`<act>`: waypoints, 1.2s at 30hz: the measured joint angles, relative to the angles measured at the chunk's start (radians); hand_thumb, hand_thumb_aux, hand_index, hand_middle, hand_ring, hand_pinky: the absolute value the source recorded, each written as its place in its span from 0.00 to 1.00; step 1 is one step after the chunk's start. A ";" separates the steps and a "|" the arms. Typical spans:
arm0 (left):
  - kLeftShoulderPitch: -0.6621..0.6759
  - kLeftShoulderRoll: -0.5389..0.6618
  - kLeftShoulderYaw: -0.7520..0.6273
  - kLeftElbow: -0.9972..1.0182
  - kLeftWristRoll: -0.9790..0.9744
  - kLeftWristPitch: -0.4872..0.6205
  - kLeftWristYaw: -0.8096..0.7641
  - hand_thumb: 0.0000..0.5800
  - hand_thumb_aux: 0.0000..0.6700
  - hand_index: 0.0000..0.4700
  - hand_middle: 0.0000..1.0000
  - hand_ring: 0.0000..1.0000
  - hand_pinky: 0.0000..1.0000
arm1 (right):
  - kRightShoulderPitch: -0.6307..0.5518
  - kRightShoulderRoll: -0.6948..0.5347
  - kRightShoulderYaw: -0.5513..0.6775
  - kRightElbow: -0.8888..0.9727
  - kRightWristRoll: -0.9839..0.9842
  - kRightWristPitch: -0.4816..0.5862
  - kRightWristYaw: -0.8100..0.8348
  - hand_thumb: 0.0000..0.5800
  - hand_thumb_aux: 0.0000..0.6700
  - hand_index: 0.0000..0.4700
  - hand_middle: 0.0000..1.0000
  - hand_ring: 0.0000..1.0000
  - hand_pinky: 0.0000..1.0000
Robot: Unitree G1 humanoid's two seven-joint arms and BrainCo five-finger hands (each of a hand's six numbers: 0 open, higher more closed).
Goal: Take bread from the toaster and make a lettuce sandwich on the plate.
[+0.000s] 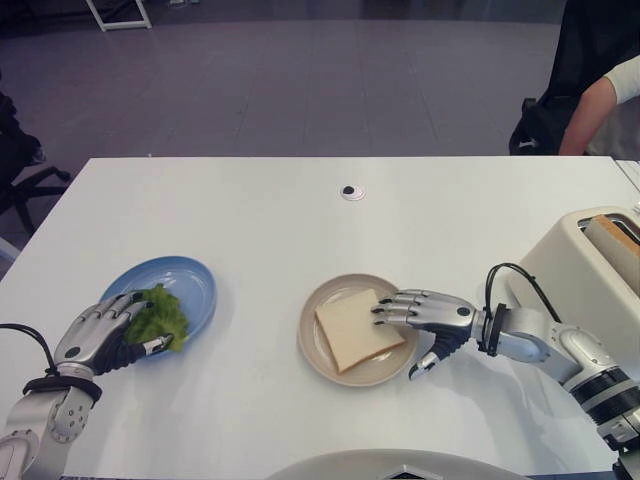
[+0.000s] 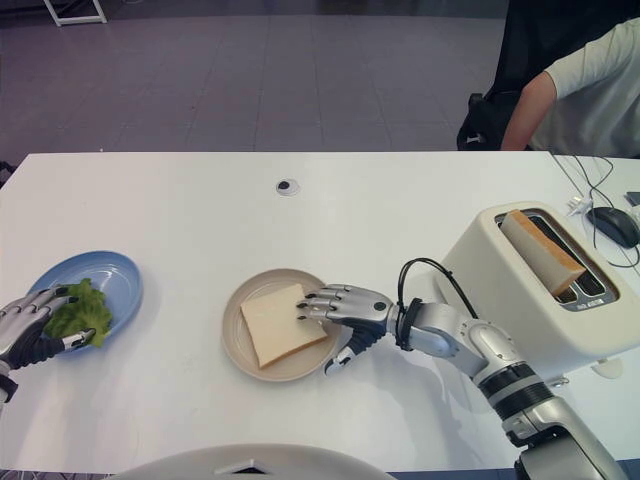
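Note:
A square slice of bread point(image 1: 350, 337) lies flat on the beige plate point(image 1: 311, 352) at the table's middle front. My right hand point(image 1: 425, 312) is open, its fingertips resting on the slice's right edge and its thumb hanging off the plate's rim. The white toaster point(image 2: 500, 270) stands to the right with another slice point(image 2: 540, 250) sticking up from a slot. At the left, green lettuce point(image 1: 160, 315) sits on the blue plate point(image 1: 195, 280). My left hand point(image 1: 100, 335) is laid open on the lettuce from the near side.
A small round black-and-white fitting point(image 1: 348, 192) is set in the table at mid back. A computer mouse point(image 2: 612, 225) and cables lie behind the toaster at the far right. A person sits beyond the table's back right corner.

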 measured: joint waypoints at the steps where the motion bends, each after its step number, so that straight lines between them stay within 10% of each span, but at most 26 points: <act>1: 0.000 0.003 -0.005 0.000 0.000 0.001 0.003 0.48 0.28 0.28 0.00 0.00 0.00 | 0.000 -0.008 -0.007 -0.001 0.001 -0.001 0.002 0.00 0.00 0.00 0.00 0.00 0.00; 5: 0.000 0.005 -0.018 0.000 -0.002 0.008 0.007 0.72 0.47 0.47 0.00 0.00 0.00 | 0.005 -0.010 -0.021 -0.034 0.012 -0.006 0.012 0.00 0.00 0.00 0.00 0.00 0.00; 10: -0.007 0.007 -0.039 0.003 -0.003 0.011 0.005 1.00 1.00 1.00 0.00 0.00 0.00 | 0.017 0.014 -0.063 -0.125 0.121 -0.008 0.025 0.00 0.00 0.00 0.00 0.00 0.00; 25: -0.013 0.040 -0.067 0.033 -0.044 -0.035 0.104 1.00 1.00 1.00 0.00 0.00 0.00 | 0.050 0.029 -0.151 -0.225 0.274 0.027 0.113 0.00 0.00 0.00 0.00 0.00 0.00; 26: 0.001 0.045 -0.024 -0.009 -0.065 -0.049 0.112 1.00 0.98 0.98 0.00 0.00 0.00 | 0.051 0.032 -0.156 -0.224 0.274 0.028 0.115 0.00 0.00 0.00 0.00 0.00 0.00; 27: 0.005 0.048 -0.002 -0.031 -0.074 -0.053 0.115 0.85 0.61 0.61 0.00 0.00 0.00 | 0.051 0.033 -0.156 -0.223 0.274 0.028 0.116 0.00 0.00 0.00 0.00 0.00 0.00; 28: 0.020 0.050 0.029 -0.058 -0.083 -0.058 0.119 0.81 0.57 0.57 0.00 0.00 0.00 | 0.052 0.034 -0.157 -0.221 0.275 0.028 0.118 0.00 0.00 0.00 0.00 0.00 0.00; 30: 0.043 0.052 0.087 -0.084 -0.093 -0.070 0.133 0.40 0.23 0.23 0.00 0.00 0.00 | 0.053 0.039 -0.158 -0.218 0.274 0.029 0.120 0.00 0.00 0.00 0.00 0.00 0.00; 36: 0.049 0.080 0.070 -0.002 -0.051 -0.102 0.155 0.00 0.00 0.00 0.00 0.00 0.00 | 0.054 0.055 -0.158 -0.210 0.275 0.028 0.125 0.00 0.00 0.00 0.00 0.00 0.00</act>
